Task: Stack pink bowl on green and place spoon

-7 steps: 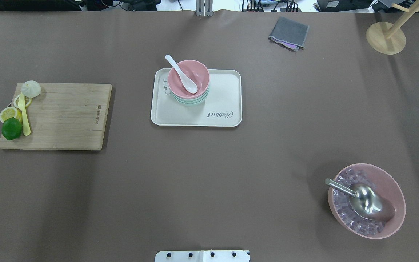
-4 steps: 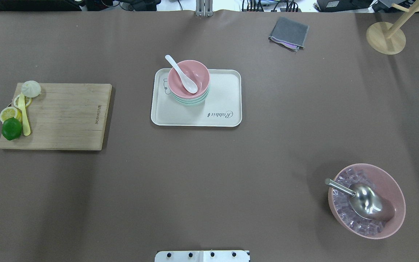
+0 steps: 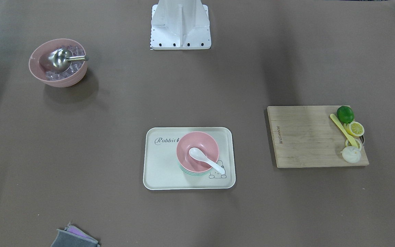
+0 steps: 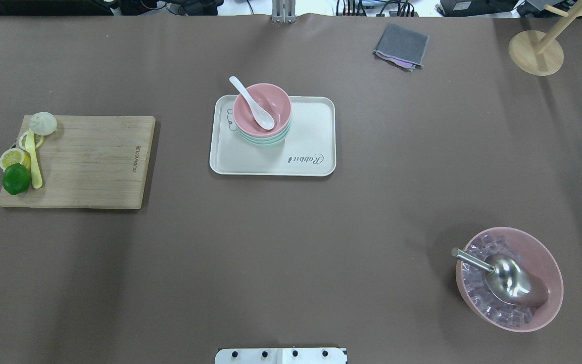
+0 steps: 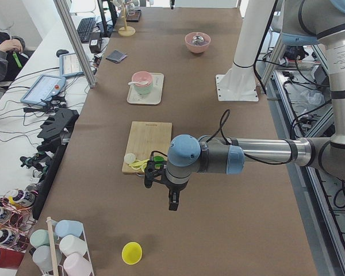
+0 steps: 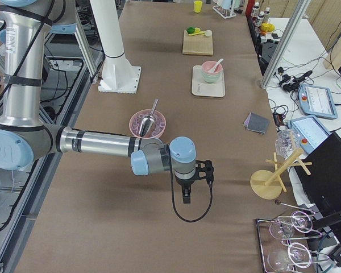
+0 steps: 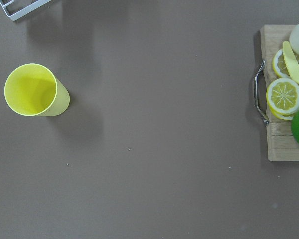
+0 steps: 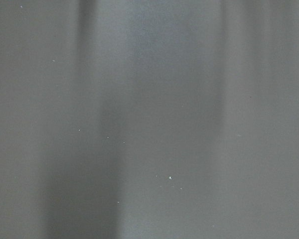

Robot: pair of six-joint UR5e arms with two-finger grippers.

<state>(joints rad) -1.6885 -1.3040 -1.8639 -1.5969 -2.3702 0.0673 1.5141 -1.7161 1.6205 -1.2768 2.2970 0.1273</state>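
Note:
The pink bowl (image 4: 271,103) sits nested on top of the green bowl (image 4: 265,141) at the left end of the cream tray (image 4: 311,136). The white spoon (image 4: 251,102) lies in the pink bowl with its handle over the far-left rim. The stack also shows in the front-facing view (image 3: 201,145). My left gripper (image 5: 173,202) hangs near the cutting board's end, far from the tray. My right gripper (image 6: 186,196) hangs over bare table beyond the ice bowl. I cannot tell whether either is open or shut.
A wooden cutting board (image 4: 89,162) holds a lime, lemon slices, a yellow knife and a white onion at its left end. A large pink bowl (image 4: 543,263) with ice and a metal scoop stands front right. A grey cloth (image 4: 402,44), a wooden stand (image 4: 536,52) and a yellow cup (image 7: 35,90) are also there.

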